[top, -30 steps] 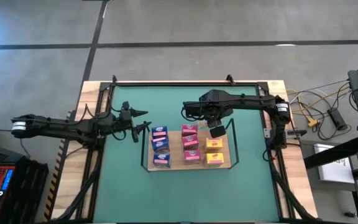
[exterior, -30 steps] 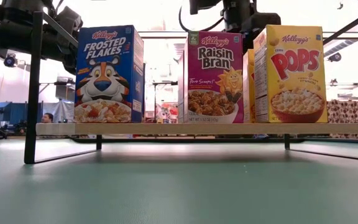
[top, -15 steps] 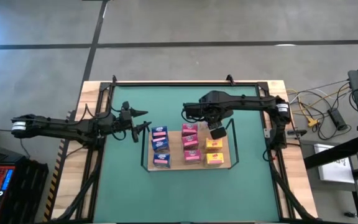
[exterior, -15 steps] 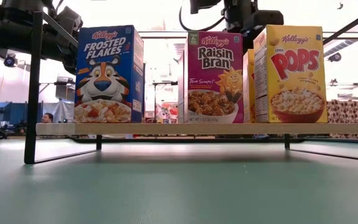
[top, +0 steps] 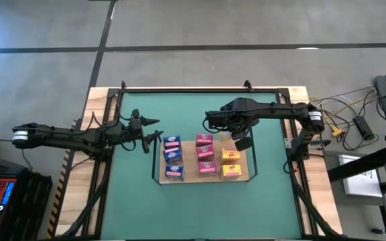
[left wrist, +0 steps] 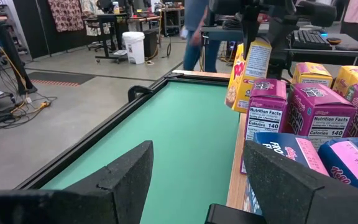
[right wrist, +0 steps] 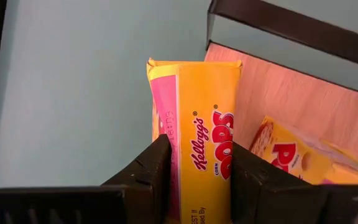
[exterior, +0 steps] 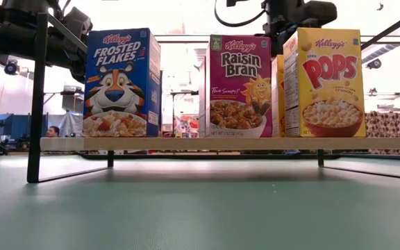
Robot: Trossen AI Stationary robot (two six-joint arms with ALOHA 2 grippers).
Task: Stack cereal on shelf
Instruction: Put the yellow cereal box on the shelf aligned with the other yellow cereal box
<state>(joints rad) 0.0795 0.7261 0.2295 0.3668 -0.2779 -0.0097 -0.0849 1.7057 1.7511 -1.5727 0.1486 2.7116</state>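
Note:
The shelf [top: 245, 175] is a light-wood board with black rails on the green table. Blue cereal boxes [top: 173, 154], pink ones [top: 205, 154] and two yellow ones [top: 230, 164] stand on it in columns. My right gripper [top: 241, 141] hangs over the board's far right part, shut on a third yellow box [right wrist: 197, 124], which also shows in the left wrist view [left wrist: 252, 65]. My left gripper [top: 154, 137] waits open just left of the shelf, level with the blue boxes [left wrist: 297, 155]. My right gripper pinches the yellow box between its two fingers [right wrist: 145, 177], one on each opposite side, near its upper end [right wrist: 194, 186]. The fingers come from above, pointing down. The box hangs below them, slightly tilted, with its lower end [right wrist: 191, 65] over the board's far right corner [right wrist: 272, 87].
Black rails [right wrist: 291, 25] rise at the shelf's ends, and one upright [exterior: 39, 97] stands near my left arm. Bare board [right wrist: 284, 106] shows beyond the yellow boxes. Green tabletop [top: 133, 194] lies around the shelf. A person [left wrist: 197, 37] walks in the room beyond the table.
My right gripper has moved toward the table's right edge, carrying the yellow box along with it. The left arm and the boxes on the shelf have kept still.

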